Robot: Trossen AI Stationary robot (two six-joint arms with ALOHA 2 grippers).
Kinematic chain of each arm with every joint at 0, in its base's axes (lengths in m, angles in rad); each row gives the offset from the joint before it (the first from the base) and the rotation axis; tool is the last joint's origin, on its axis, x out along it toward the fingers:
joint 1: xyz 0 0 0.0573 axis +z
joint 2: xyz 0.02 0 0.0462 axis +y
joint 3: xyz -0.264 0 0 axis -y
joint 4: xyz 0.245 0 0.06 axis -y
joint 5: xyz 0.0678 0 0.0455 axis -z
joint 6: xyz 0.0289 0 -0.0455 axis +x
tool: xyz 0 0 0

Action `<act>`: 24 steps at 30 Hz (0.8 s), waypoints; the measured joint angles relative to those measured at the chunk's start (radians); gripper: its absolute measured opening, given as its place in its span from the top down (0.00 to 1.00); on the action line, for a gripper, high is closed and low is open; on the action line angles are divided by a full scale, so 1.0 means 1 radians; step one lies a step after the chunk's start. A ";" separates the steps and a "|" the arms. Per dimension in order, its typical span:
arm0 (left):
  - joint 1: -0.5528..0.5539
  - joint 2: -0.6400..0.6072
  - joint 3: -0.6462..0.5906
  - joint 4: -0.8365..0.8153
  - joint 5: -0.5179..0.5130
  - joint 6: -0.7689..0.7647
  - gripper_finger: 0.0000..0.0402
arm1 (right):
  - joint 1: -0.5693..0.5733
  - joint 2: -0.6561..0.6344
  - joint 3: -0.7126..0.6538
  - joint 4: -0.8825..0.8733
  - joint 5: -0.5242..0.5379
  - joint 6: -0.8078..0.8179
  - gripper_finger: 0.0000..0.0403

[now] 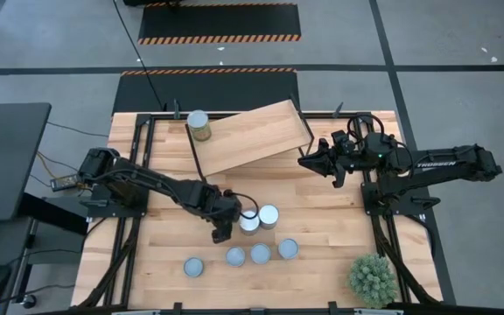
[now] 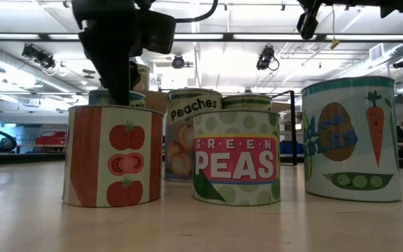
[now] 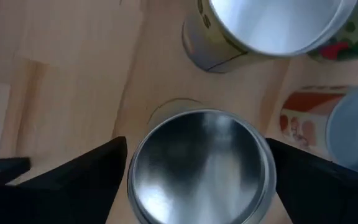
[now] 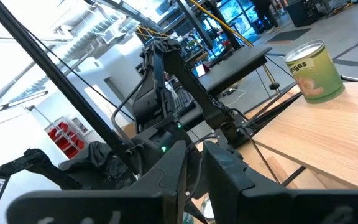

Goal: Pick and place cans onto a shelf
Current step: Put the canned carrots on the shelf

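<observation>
Straddling the small round tin with the brushed silvery lid (image 3: 201, 165), your left gripper (image 3: 197, 171) has a dark finger on either side of it, jaws spread and not yet pressing the wall. Centre that can between the jaws, then clench low on the smooth cylindrical side; I judge a slick metal wall needs a firm, square squeeze. Just beyond the jaws stands a second silver-topped tin with a yellowish-green paper label (image 3: 241, 37), and a red-and-white labelled can (image 3: 306, 118) sits off one finger, so lift straight up to avoid nudging them. Farther off lie four more pale-topped cans in a loose row (image 1: 248, 256) on the pale wooden tabletop (image 1: 322, 219). One green-labelled tin (image 1: 199, 125) already stands at a corner of the light wood plank shelf on thin black legs (image 1: 252, 136). Your right gripper (image 1: 307, 161) hovers beside that shelf's far end, fingers nearly together, holding nothing. A spiky green plant ball (image 1: 373, 279) sits well apart.
</observation>
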 joint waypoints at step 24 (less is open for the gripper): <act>-0.004 0.000 0.002 -0.060 0.011 -0.371 0.18 | 0.000 0.000 0.000 0.000 0.000 -0.010 0.85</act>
